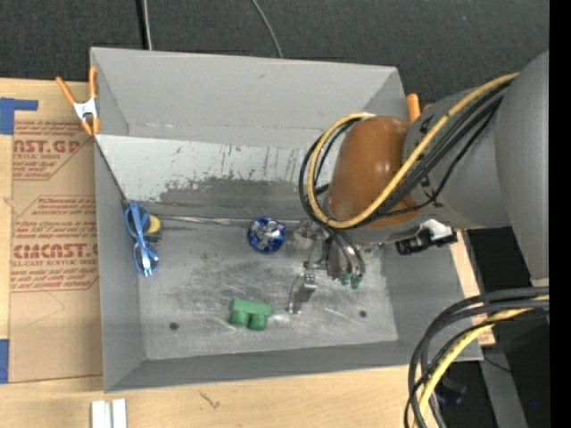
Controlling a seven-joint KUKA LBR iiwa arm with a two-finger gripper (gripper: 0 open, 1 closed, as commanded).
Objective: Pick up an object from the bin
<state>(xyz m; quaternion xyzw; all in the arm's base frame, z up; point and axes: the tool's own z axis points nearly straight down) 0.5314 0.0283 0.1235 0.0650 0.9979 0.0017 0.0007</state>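
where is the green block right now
In the camera view the green block lies on the floor of the bin near its lower wall, just left of the gripper and below the shiny blue ball.

So the arm (522, 176) comes in from the right side of the view, a big grey body bent over so the wrist points down. The wrist has a rounded orange cover (368, 163) on it, with yellow and black cables (310, 181) looping around its left side and running back along the arm. The gripper (302, 294) hangs below the cover, angled down and a bit toward the lower left, thin and metallic-looking.
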